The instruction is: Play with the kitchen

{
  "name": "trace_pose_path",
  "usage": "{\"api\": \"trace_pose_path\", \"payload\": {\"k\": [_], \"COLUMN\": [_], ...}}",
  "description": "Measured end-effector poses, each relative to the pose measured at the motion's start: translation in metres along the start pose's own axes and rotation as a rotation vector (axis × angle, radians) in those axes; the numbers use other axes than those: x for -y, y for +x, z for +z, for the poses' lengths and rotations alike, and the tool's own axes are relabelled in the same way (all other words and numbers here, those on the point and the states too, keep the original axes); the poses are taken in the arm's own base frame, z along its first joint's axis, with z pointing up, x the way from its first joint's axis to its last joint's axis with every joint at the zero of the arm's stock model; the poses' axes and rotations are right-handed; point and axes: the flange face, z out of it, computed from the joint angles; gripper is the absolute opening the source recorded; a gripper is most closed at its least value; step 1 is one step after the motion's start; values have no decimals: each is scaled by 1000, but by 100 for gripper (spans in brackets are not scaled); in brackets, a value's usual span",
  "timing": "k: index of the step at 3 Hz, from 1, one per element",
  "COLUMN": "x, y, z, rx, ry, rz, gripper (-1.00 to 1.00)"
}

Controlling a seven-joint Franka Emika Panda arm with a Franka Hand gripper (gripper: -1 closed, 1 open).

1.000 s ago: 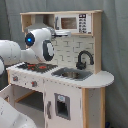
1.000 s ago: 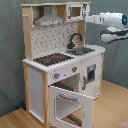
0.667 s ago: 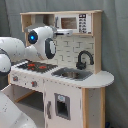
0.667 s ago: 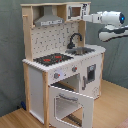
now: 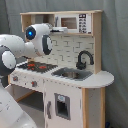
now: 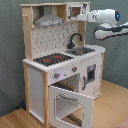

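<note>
The kitchen (image 5: 95,80) (image 6: 37,80) is a tall light-wood and white toy unit. It has a black-red hob (image 5: 36,65) (image 6: 54,59), a black tap (image 5: 84,59) (image 6: 75,39) over a sink (image 5: 72,74) (image 6: 82,50), and a grey hood (image 6: 47,20). Its windowed oven door (image 6: 70,102) hangs open and swung out sideways. My gripper (image 5: 61,29) (image 6: 80,16) is at the upper shelf, at the microwave-like panel (image 5: 75,22). The white arm (image 5: 37,40) (image 6: 107,17) stretches level above the counter.
A grey curtain (image 5: 117,50) hangs behind the kitchen. The unit stands on a wooden floor (image 6: 112,107). Part of the white robot body (image 5: 10,112) fills the first exterior view's lower left. Knobs (image 6: 56,75) sit on the front below the hob.
The arm has risen a little and reached further in toward the upper shelf. The oven door has stayed open.
</note>
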Motion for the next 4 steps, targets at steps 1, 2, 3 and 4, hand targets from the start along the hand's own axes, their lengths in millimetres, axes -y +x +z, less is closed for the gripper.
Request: {"api": "trace_pose_path", "payload": {"k": [1,2,3,4], "x": [-8,-14,-16,-22], "y": [0,1,4,8], "z": [11,21,32,42], "rx": [-1,-2,2,0], "ry": [7,20,33,44], "rz": [-9,-21,-31,-36], "gripper": [100,100,100,100]}}
